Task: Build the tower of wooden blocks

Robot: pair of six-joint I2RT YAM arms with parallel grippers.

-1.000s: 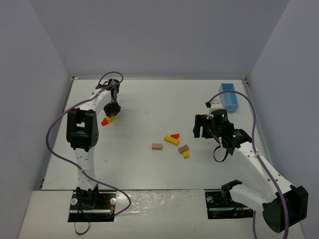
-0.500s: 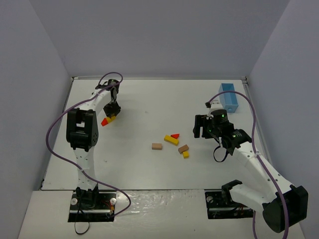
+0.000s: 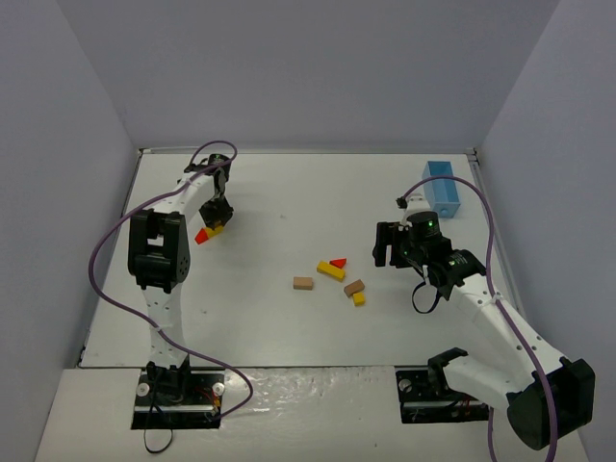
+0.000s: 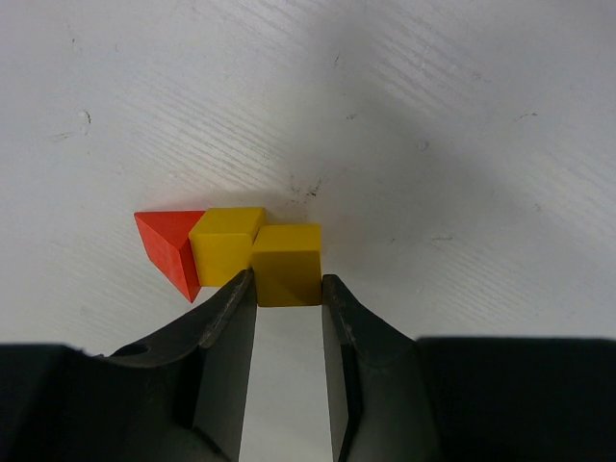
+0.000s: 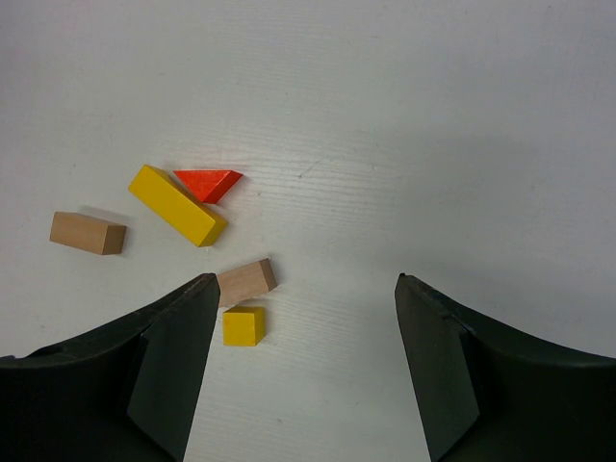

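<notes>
**Inspector:** Left gripper [image 4: 287,282], state?

**Assessor:** Clamped on 1 small yellow wooden cube [image 4: 287,262], at the far-left part of the white table [image 3: 279,192]. Another yellow wooden block [image 4: 226,247] touches that cube, and a red wooden wedge [image 4: 166,246] touches the block on its other side.

**Inspector:** Right gripper [image 5: 306,289]?

**Assessor:** Jaws wide apart, nothing between them. It hangs over the table, just right of 5 loose pieces. These are a long yellow wooden bar [image 5: 178,205] with a red triangular piece [image 5: 207,182] just beside it, a plain tan cuboid [image 5: 89,233] apart to the left, and a shorter tan block [image 5: 245,282] next to a tiny yellow cube [image 5: 243,325]. All 5 lie flat.

**Inspector:** Containers?

**Assessor:** 1, a light-blue rectangular box [image 3: 443,188] at the far-right corner, well apart from every block. Its contents cannot be made out.
</notes>
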